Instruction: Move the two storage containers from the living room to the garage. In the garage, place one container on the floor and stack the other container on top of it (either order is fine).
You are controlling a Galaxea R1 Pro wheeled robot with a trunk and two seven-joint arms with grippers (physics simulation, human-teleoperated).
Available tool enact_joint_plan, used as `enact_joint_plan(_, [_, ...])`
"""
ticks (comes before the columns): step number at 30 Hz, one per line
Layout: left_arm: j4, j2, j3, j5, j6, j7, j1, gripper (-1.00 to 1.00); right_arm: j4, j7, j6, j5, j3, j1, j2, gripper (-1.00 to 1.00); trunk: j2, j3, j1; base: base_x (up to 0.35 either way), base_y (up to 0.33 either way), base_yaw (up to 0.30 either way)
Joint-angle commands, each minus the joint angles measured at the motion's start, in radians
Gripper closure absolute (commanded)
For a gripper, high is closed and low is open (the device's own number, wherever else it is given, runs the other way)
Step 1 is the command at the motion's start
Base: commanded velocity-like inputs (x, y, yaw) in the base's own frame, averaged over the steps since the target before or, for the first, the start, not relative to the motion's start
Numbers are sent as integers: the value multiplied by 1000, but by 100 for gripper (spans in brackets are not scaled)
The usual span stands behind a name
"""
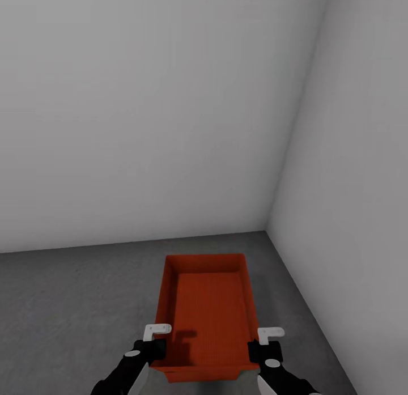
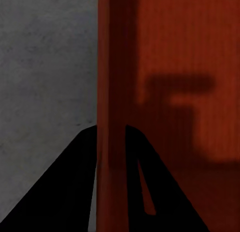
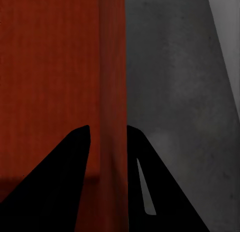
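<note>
One orange-red storage container [image 1: 207,304], shallow and lidless, lies lengthwise in front of me over the dark grey garage floor [image 1: 73,304], and part of a second container shows beneath its near end. My left gripper [image 1: 156,349] is shut on its left wall near the front end, one finger inside and one outside. My right gripper [image 1: 260,349] is shut on the right wall the same way. The left wrist view has the black fingers pinching the thin wall at the left gripper [image 2: 111,128], with the container [image 2: 180,52] inside and the floor [image 2: 45,67] outside. The right gripper [image 3: 108,127] clamps the container [image 3: 45,67] likewise. I cannot tell whether the base touches the container beneath.
Two plain white walls meet in a corner just beyond the container: the back wall [image 1: 141,100] and the right wall [image 1: 351,157]. Bare floor stretches to the left. A narrow strip of floor [image 3: 175,92] separates the container from the right wall [image 3: 227,22].
</note>
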Motion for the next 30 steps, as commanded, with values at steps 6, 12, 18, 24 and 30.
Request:
enact_joint_plan(6, [-4, 24, 5, -15, 7, 19, 0, 100, 2, -12, -7, -16, -10, -1, -28, 100, -43, -21, 23, 0, 0, 0])
enact_joint_plan(12, [-4, 24, 5, -15, 7, 19, 0, 100, 2, -12, -7, -16, -10, -1, -28, 100, -85, -48, 46, 0, 0, 0])
enact_joint_plan(18, [-5, 24, 5, -15, 7, 19, 0, 100, 2, -12, -7, -16, -10, -1, -28, 100, -127, -76, 69, 0, 0, 0])
enact_joint_plan(24, [-5, 24, 5, -15, 7, 19, 0, 100, 2, -14, -7, -16, -10, -1, -28, 100, -169, -104, 92, 0, 0, 0])
enact_joint_plan(30, [-5, 24, 5, -15, 7, 19, 0, 100, 2, -14, -8, -16, -10, -1, -27, 100, -197, -124, 108, 0, 0, 0])
